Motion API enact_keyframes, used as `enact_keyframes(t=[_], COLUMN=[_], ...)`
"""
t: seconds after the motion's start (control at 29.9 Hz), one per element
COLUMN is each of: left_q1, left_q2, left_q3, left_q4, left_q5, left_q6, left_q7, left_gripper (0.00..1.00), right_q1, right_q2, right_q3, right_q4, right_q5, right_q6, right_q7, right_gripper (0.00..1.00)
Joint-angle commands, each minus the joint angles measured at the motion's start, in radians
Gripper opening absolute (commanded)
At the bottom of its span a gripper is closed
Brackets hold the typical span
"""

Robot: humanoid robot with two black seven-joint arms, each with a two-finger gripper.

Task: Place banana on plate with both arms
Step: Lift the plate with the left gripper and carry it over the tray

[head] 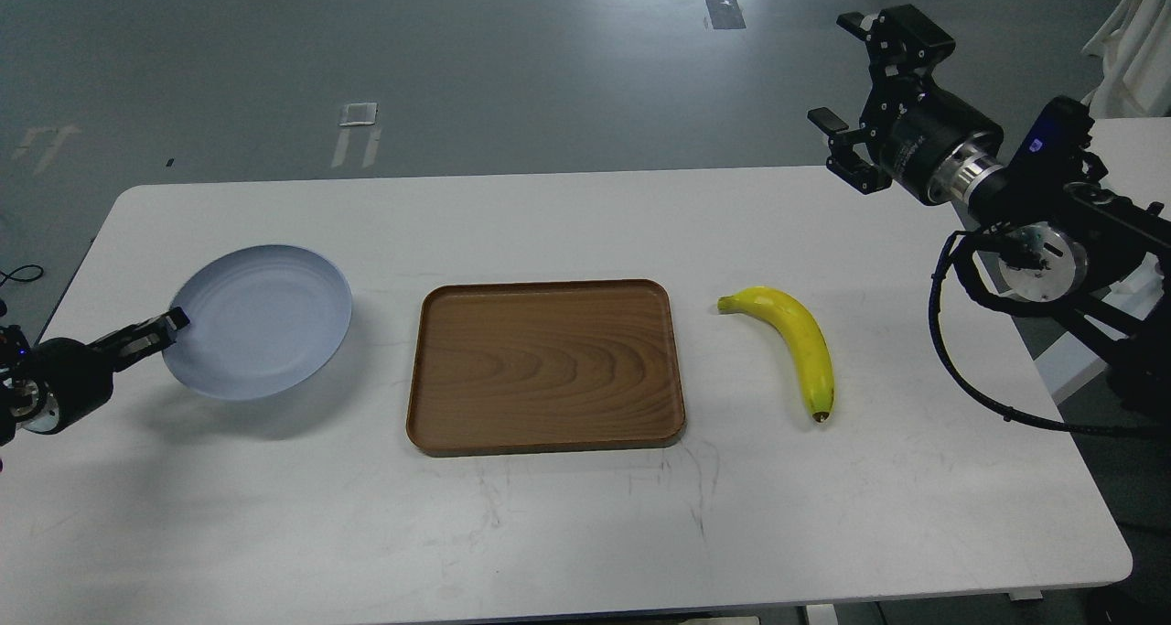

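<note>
The white desk [567, 533] carries a wooden tray [546, 365] in its middle. The plate [265, 318], tilted, is pinched at its rim by the left fingers [169, 323], probably for carrying. The banana [794, 343] lies right of the tray; the right fingers [846, 80] hover wide open, empty.

Two black arms [1052, 195], silver wrist rings, looping black cables, two-finger grippers [846, 71]

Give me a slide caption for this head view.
Left gripper lifts plate; banana lies right of tray.
</note>
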Motion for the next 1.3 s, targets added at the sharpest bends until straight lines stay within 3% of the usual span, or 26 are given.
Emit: enact_keyframes(t=[0.0, 0.23, 0.6, 0.87, 1.27], left_q1=[-0.023, -0.106, -0.236, -0.289, -0.393], left_q2=[0.001, -0.001, -0.041, -0.156, -0.413], left_q3=[-0.002, -0.002, 0.008, 0.056, 0.292], left_q4=[-0.019, -0.102, -0.397, -0.363, -0.041], left_q5=[-0.006, -0.061, -0.044, 0.014, 0.033], left_q6=[-0.037, -0.112, -0.091, -0.092, -0.088], left_q7=[0.0, 0.0, 0.0, 0.0, 0.018], left_gripper=[0.0, 0.0, 0.0, 0.0, 0.0], right_q1=[0.0, -0.003, -0.006, -0.006, -0.007], right_q2=[-0.001, -0.006, -0.006, -0.009, -0.035], right_q3=[0.0, 0.0, 0.0, -0.002, -0.002], right_q4=[-0.001, 0.001, 0.002, 0.004, 0.019], right_q5=[0.0, -0.005, -0.006, -0.015, -0.017], right_q6=[-0.001, -0.001, 0.001, 0.001, -0.001], right_q7=[0.0, 0.0, 0.0, 0.0, 0.0], right_gripper=[1.0, 1.0, 1.0, 1.0, 1.0])
